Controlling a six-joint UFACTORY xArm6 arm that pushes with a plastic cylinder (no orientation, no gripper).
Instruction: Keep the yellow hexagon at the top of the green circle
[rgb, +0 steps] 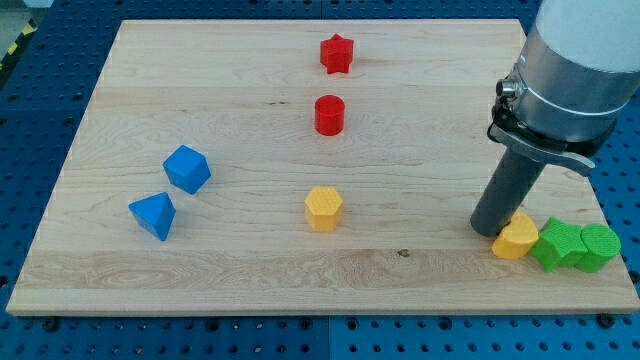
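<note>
wooden board (250, 250), pale and grained, lies on a blue perforated bench (40, 340). my tip (488, 230) rests on the board near the view's lower right, at the foot of a dark rod under a grey cylindrical housing (575, 60). the rod carries no jaws, so it grasps nothing; it only stands against the work.

blocks found:
- yellow heart-like block (516, 238), touching or just beside my tip on the tip's right (contact cannot be confirmed from this angle).
- green star-like block (558, 243), just right of that yellow block, apparently touching it.
- green circle (600, 247), the rightmost piece, close against the green star-like block near the board's right edge.
- yellow hexagon (324, 208), the task's piece, near the board's lower middle, well apart from the green circle and to its left, not above it.
- red cylinder (329, 115), above the yellow hexagon, with a red star (337, 53) higher again near the view's top.
- blue cube-like block (187, 168) and blue triangular block (153, 215), near each other at the view's left, the triangular one lower.

my tip stands well right of the yellow hexagon and just left of the green pair.
</note>
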